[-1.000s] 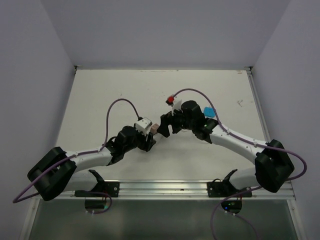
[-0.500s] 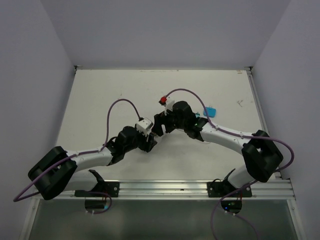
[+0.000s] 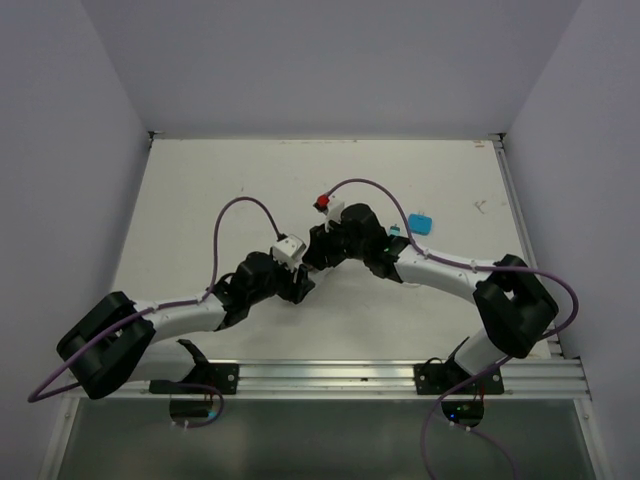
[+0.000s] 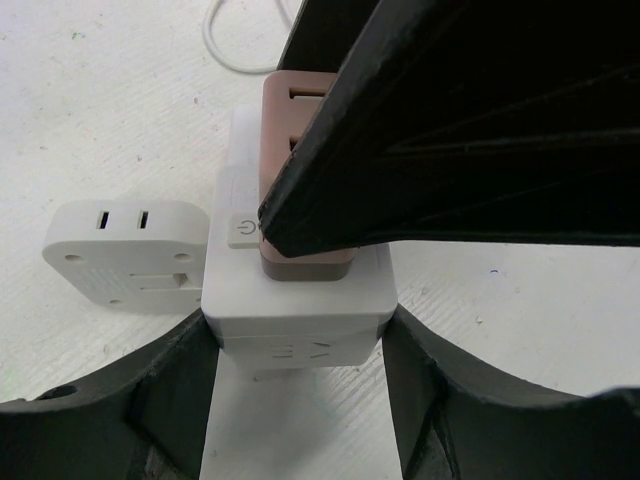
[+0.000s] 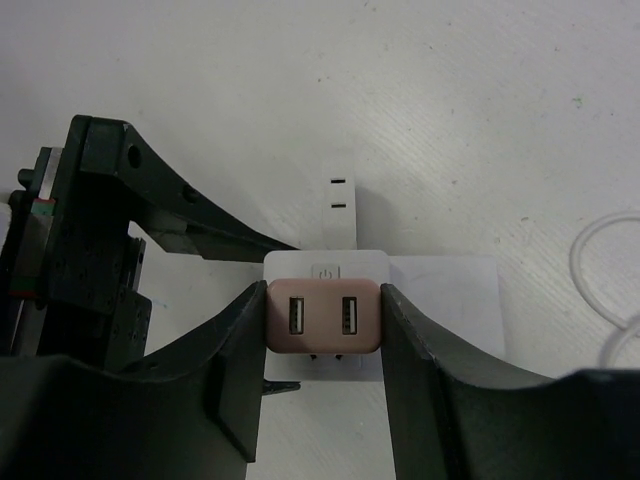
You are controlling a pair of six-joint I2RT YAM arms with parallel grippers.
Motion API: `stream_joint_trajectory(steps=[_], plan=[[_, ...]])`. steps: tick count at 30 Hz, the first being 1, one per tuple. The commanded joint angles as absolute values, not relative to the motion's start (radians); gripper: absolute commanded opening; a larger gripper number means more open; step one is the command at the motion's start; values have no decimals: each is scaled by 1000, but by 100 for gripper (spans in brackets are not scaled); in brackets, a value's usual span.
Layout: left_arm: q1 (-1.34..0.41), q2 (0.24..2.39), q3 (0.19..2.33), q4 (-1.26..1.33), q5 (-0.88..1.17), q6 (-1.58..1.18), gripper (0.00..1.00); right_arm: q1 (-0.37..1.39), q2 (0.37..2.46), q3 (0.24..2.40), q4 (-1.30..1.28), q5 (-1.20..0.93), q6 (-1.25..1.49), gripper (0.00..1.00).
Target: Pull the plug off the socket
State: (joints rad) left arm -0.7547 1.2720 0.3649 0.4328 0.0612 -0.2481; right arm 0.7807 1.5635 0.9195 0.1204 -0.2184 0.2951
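The socket (image 4: pixel 300 300) is a long white block with a power button on top, and it also shows in the right wrist view (image 5: pixel 325 268). My left gripper (image 4: pixel 300 345) is shut on its two sides. The plug (image 5: pixel 323 315) is a brown block with two USB ports, seated in the socket's top face and also seen in the left wrist view (image 4: pixel 300 265). My right gripper (image 5: pixel 323 325) is shut on the plug, one finger pressed on each short side. In the top view both grippers meet mid-table, left (image 3: pixel 297 283) and right (image 3: pixel 313 255), hiding socket and plug.
A small rounded white piece with slots and dots (image 4: pixel 125 250) lies just left of the socket. The socket's long white body reaches out past the plug. A white cable loop (image 5: pixel 600 250) lies to the right. A blue item (image 3: pixel 421 222) sits further right.
My right arm has swung left and its gripper has come over the brown plug, which was visible between the grippers a second ago. The left arm has stayed put.
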Motion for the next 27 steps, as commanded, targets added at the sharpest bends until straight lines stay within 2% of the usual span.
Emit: stream_joint_trajectory(steps=[1, 2, 3, 4, 17, 27], plan=[[-761, 1275, 411, 506, 57, -268, 0, 784, 1546, 928, 183, -230, 310, 19], [-761, 1273, 411, 503, 57, -270, 0, 784, 1543, 933, 181, -229, 310, 14], [-761, 1275, 419, 496, 48, -270, 0, 784, 1536, 936, 178, -224, 310, 4], [-762, 1276, 423, 474, 45, -270, 0, 784, 1529, 945, 172, -210, 307, 0], [-761, 1319, 457, 387, 46, -282, 0, 735, 1468, 1009, 146, -129, 330, 0], [-761, 1328, 457, 382, 57, -282, 0, 595, 1437, 988, 182, -233, 426, 0]])
